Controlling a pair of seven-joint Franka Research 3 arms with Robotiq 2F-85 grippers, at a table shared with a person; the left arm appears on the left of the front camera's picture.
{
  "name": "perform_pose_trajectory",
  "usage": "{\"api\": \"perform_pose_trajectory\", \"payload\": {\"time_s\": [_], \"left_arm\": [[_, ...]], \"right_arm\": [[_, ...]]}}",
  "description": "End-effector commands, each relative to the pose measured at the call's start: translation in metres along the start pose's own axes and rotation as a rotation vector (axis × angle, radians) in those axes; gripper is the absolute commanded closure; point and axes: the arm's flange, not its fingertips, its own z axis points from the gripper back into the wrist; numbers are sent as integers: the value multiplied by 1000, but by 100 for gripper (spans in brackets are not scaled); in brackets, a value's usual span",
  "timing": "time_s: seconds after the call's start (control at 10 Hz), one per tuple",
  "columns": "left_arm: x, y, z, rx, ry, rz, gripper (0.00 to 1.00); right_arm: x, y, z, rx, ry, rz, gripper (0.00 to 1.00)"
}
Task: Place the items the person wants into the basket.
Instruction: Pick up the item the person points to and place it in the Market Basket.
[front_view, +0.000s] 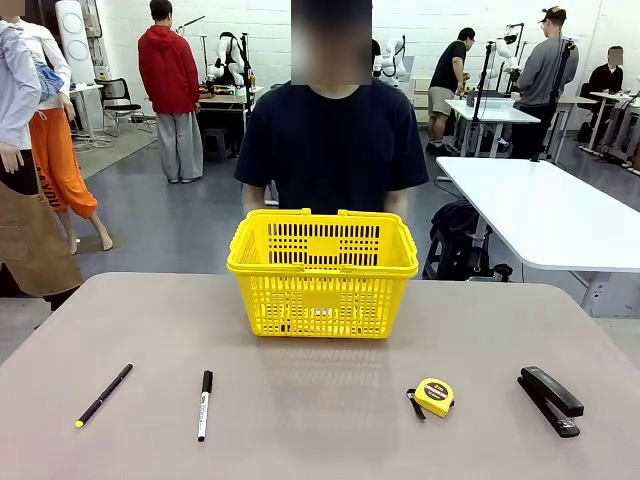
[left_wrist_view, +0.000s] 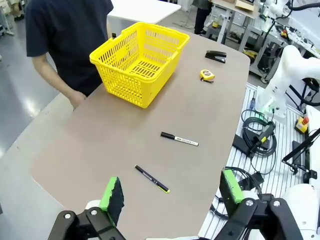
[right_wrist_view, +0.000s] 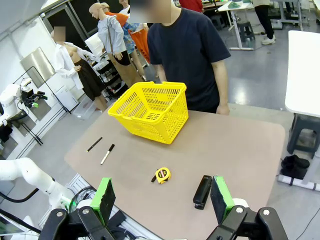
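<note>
With the left gripper (left_wrist_view: 171, 189) and right gripper (right_wrist_view: 162, 196) both open and empty, the pen (front_view: 103, 395) (near left) or stapler (front_view: 550, 398) (near right) should be grasped crosswise, then released inside the far-centre basket (front_view: 320, 300).

The left hand (left_wrist_view: 171, 190) and right hand (right_wrist_view: 162, 196) are black, bolted linkages, each tipped with two bright green pads (left_wrist_view: 111, 192).

The brown table (front_view: 320, 450) is carrying a yellow basket (front_view: 322, 290) at its far middle. Nearer, a black pen (front_view: 103, 395), a white marker (front_view: 204, 404), a yellow tape measure (front_view: 435, 396) and a black stapler (front_view: 550, 399) are lying left to right.
</note>
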Motion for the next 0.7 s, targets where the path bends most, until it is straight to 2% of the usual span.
{"api": "perform_pose_trajectory", "payload": {"time_s": [0.0,0.6], "left_arm": [[0,-2,4,-4,-20,-15,0],[0,-2,4,-4,-20,-15,0]], "right_arm": [[-1,1,-2,22,-10,9,0],[-1,1,-2,22,-10,9,0]]}}
